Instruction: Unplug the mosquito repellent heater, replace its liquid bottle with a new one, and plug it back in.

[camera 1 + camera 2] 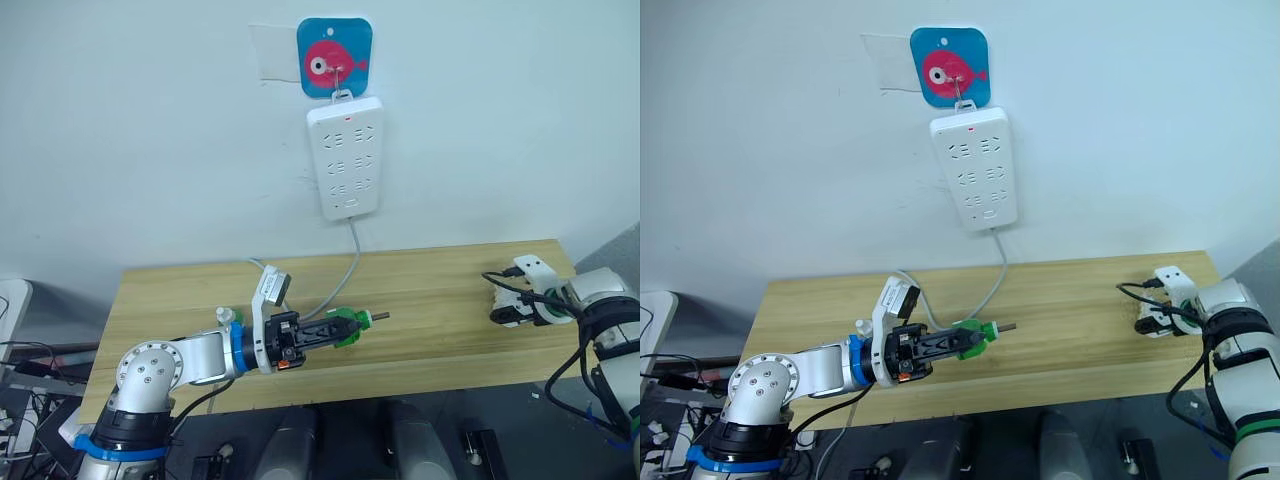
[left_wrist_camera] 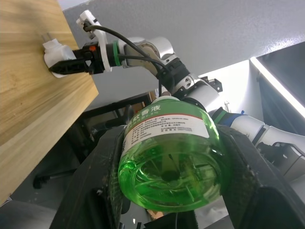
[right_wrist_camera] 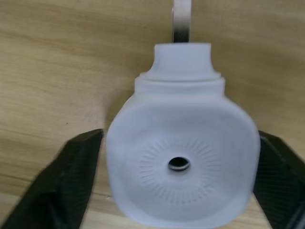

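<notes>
1. Green liquid bottle (image 2: pixel 169 164), clear plastic with a white label, sits clamped between the left gripper (image 1: pixel 335 331)'s black fingers (image 2: pixel 102 186). Head views show it held well above the near-middle of the wooden table (image 1: pixel 430 290), its thin wick rod pointing toward the robot's right.

2. Right side, table's far right end: the right gripper (image 1: pixel 503 312) is open around the mosquito repellent heater (image 3: pixel 181 162), one black finger on each side. The white rounded body shows its round vent hole; one metal prong (image 3: pixel 181 19) sticks out past the neck. It appears to rest on or just over the wood; contact underneath cannot be told.

3. Heater and bottle are well apart, one at each side of the table.

4. Farther back: a grey cord (image 1: pixel 347 270) runs across the table and up to the white power strip (image 1: pixel 346 157), which hangs on the wall from a blue hook plate with a pink fish (image 1: pixel 335 57). Its sockets look empty.

5. Judgement on step: unplugging is done, since the heater is off the strip and down at the table. Whether this green bottle is the old one or the new one cannot be told.

6. If new, the next move calls for bringing both arms together, lining the wick up with the heater's opening, and screwing in without tilting.
</notes>
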Motion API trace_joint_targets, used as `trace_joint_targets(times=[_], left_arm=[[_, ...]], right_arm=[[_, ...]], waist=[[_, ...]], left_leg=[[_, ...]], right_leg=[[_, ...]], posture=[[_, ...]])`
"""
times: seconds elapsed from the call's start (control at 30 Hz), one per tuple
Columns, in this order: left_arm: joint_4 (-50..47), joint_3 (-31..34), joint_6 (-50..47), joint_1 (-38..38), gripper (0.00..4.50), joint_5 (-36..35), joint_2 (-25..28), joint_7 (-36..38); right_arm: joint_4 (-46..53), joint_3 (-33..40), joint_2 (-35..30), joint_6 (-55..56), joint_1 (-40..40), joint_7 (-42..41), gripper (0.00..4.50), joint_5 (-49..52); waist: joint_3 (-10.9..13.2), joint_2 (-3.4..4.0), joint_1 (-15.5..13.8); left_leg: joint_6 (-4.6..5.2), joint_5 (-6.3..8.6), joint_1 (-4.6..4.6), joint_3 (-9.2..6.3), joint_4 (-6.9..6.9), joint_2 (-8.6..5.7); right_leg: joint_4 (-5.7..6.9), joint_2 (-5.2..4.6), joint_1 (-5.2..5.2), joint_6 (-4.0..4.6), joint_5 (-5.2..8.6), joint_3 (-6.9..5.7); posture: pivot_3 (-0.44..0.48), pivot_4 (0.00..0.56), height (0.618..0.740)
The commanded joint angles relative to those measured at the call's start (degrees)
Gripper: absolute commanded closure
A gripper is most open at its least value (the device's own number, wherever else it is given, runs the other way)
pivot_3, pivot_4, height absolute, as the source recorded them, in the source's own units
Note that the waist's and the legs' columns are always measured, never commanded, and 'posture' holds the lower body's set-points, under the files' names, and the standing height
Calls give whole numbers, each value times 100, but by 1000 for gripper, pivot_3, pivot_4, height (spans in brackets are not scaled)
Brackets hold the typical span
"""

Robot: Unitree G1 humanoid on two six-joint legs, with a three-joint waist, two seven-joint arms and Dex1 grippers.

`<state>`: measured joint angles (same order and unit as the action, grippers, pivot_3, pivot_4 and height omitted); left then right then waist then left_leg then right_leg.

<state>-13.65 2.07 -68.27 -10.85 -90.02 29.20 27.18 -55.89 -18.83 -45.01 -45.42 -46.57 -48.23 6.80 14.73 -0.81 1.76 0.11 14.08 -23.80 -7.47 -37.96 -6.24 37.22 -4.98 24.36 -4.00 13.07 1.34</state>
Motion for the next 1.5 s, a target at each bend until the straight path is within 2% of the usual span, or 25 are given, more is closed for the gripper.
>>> trace_joint_targets(times=[0.03, 0.17, 0.23, 0.27, 0.3, 0.37, 0.43, 0.6, 0.67, 0.73, 0.8, 0.9, 1.03, 1.33, 1.5], left_arm=[[-153, 76, 15, 41, 2258, -30, 65, 196], [-323, 56, 388, -120, 2258, 475, -83, 396], [-553, 36, 680, -148, 2258, 875, -126, 530], [-715, -53, 1006, -161, 2258, 1331, -141, 679], [-860, -215, 1437, -191, 2258, 1911, -169, 799], [-1056, -575, 2195, -267, 2258, 2908, -241, 1055], [-1162, -955, 2994, -387, 2258, 3806, -393, 1286], [-909, -1407, 4555, -592, 2258, 5414, -891, 1316], [-848, -1563, 4942, -609, 2258, 5837, -1017, 1324], [-821, -1695, 5180, -613, 2258, 6095, -1100, 1375], [-755, -1724, 5270, -626, 2258, 6226, -1204, 1324], [-641, -1768, 5403, -652, 2258, 6433, -1297, 1324], [-564, -1735, 5411, -664, 2258, 6475, -1383, 1290], [-543, -1183, 4807, -809, 2258, 6083, -1727, 748], [-723, -1429, 4970, -668, 2258, 6304, -1561, 1079]], right_arm=[[476, 315, -344, -384, -55, -329, 68, -24], [2851, 1137, -1213, -1715, 920, -554, 68, 577], [4036, 1831, -1340, -2628, 1453, -428, 68, 1005], [4797, 2574, -1099, -3475, 1669, -381, 68, 1344], [5488, 3344, -746, -4112, 1876, -309, 68, 1746], [6640, 4670, 148, -4690, 2312, -11, 68, 2731], [7354, 5673, 1377, -4708, 2594, 933, 68, 3687], [8913, 6968, 4490, -4708, 2586, 3729, 68, 5889], [9174, 6294, 4989, -3659, 3129, 5541, 68, 7656], [9309, 5359, 4923, -2479, 3698, 7024, 68, 9166], [9455, 4711, 4823, -1613, 3893, 7970, 68, 9819], [9657, 3896, 4439, -645, 3983, 8702, 68, 10473], [9839, 3274, 4008, 197, 4027, 8933, 68, 10620], [10267, 2510, 2904, 1152, 4565, 8522, 68, 10620], [10183, 2336, 2597, 1551, 4339, 8456, 68, 10620]], waist=[[0, 0, 6], [6, 16, -25], [6, 16, -26], [5, 14, -13], [4, 15, 16], [4, 14, 46], [2, 14, 41], [-3, 28, 18], [-12, 44, 47], [-13, 44, 56], [-13, 45, 114], [-13, 45, 198], [-14, 47, 310], [-13, 45, 324], [-13, 45, 321]], left_leg=[[0, 0, 0, -1, 0, 0], [0, 0, -3, -5, 1, -1], [-1, 0, -12, -18, 2, -1], [-1, 1, -13, -21, 2, 0], [-1, 1, -10, -21, 2, 2], [10, 9, -4, -8, 7, 12], [18, 14, 2, -10, 9, 18], [15, 12, -7, -13, 12, 11], [7, 8, -4, -9, 15, 8], [6, 7, -6, -11, 22, 6], [7, 6, -6, -9, 22, 2], [23, 13, -3, 1, 14, 1], [25, 12, 3, -7, 15, 12], [31, 14, 3, -12, 9, 8], [31, 14, 3, -13, 10, 8]], right_leg=[[0, 0, 0, 0, 0, -1], [-2, -2, 1, 0, 0, -5], [-12, -5, 0, 1, 1, -20], [-14, -4, -1, 1, 1, -22], [-17, -3, -7, 1, 1, -24], [-18, -1, -9, 3, 0, -21], [-20, 2, -16, 6, -1, -22], [-19, -5, -4, 7, -4, -8], [-18, -8, 1, 7, -4, 0], [-19, -11, 4, 7, -4, 4], [-21, -16, 3, 6, -3, 4], [-17, -11, 2, -7, -9, -7], [-9, 3, -3, -6, -6, -25], [-7, 8, -8, -11, -3, -30], [-9, 9, -9, -11, -3, -31]], posture=[[-54, 276, 740], [-87, 266, 740], [-106, 263, 740], [-115, 262, 740], [-119, 262, 740], [-144, 258, 740], [-144, 256, 740], [-162, 254, 740], [-163, 252, 740], [-163, 252, 740], [-170, 254, 740], [-173, 255, 740], [-174, 259, 740], [-165, 265, 740], [-162, 266, 740]])
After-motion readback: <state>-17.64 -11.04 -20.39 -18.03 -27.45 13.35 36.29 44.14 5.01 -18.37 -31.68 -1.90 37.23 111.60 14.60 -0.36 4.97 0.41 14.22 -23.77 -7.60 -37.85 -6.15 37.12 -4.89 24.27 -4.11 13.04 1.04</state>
